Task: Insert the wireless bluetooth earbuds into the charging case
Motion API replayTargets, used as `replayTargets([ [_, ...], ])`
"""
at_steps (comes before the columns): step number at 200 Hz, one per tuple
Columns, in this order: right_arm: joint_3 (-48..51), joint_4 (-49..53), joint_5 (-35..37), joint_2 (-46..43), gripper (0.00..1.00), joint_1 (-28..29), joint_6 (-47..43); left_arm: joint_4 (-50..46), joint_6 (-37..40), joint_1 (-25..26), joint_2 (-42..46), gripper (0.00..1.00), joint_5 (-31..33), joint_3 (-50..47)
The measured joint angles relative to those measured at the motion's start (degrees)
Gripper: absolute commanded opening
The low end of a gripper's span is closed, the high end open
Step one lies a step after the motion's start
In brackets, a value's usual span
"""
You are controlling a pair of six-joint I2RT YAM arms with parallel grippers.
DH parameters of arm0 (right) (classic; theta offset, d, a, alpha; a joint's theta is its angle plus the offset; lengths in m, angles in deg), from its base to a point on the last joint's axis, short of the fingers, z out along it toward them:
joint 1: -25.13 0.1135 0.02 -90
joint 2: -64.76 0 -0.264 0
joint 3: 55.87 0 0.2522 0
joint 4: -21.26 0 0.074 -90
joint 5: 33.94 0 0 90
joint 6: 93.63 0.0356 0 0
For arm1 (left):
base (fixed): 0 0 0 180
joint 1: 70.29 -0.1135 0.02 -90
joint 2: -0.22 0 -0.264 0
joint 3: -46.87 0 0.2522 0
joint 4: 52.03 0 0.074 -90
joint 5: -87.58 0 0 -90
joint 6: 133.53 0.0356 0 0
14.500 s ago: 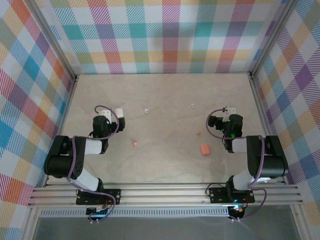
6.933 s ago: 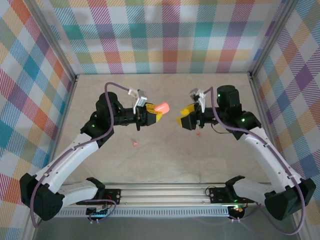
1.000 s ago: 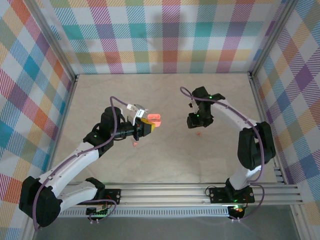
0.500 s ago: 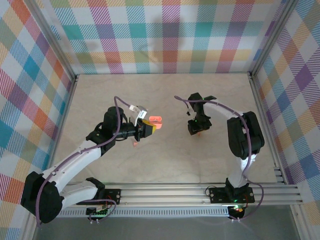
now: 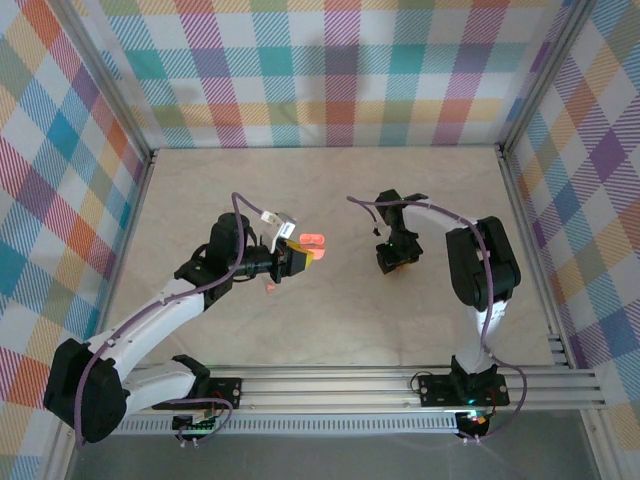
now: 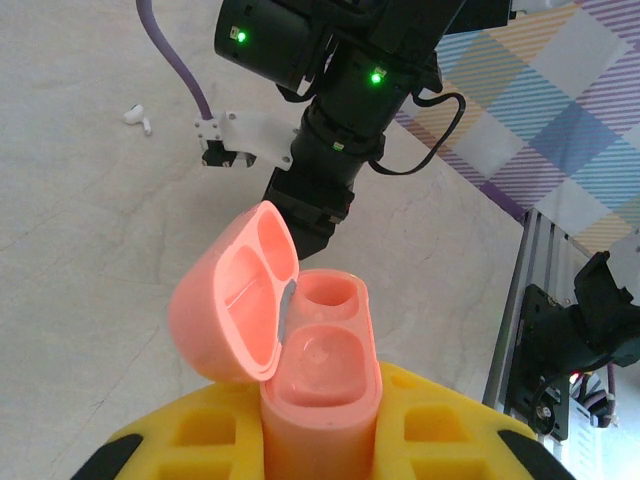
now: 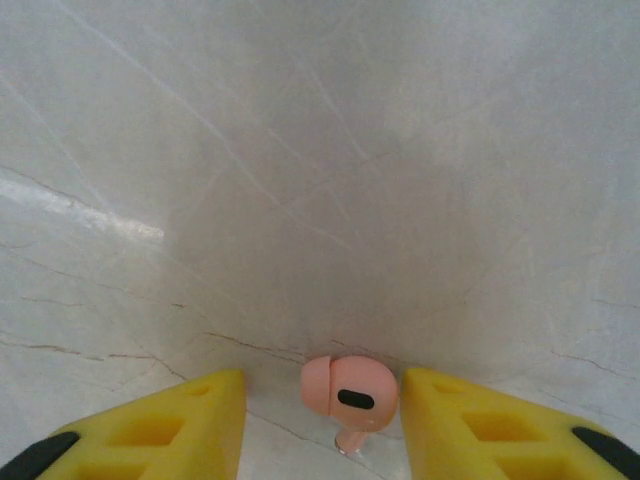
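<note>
Top external view: marbled desk (image 5: 330, 330), plaid walls. Left claw (image 6: 320, 440) grips the open pink case (image 6: 300, 350), both wells empty. Right claw (image 7: 320, 420) is spread around a pink earbud (image 7: 350, 392).

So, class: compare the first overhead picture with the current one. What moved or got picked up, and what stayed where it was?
The left gripper has lifted the pink case from the table's right side and holds it mid-table, lid open, sockets empty. The right gripper has swung forward and lowered, open, astride a pink earbud on the table. The other pink earbud lies where it was.
</note>
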Motion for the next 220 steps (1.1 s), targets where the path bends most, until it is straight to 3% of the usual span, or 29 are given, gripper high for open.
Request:
replayTargets([
  [62,-0.09,0.00,-0.11,0.09,0.30,0.00,0.07,-0.04,-0.02,0.00,0.70,0.00,0.02,-0.33],
  [166,-0.74,0.04,-1.99,-0.37,0.26,-0.28,2.01,0.02,-0.02,0.00,1.29,0.00,0.00,-0.94],
  [220,-0.74,0.22,-2.69,-8.96,0.22,-0.28,3.72,1.16,-0.07,0.00,1.25,0.00,0.02,-1.66],
])
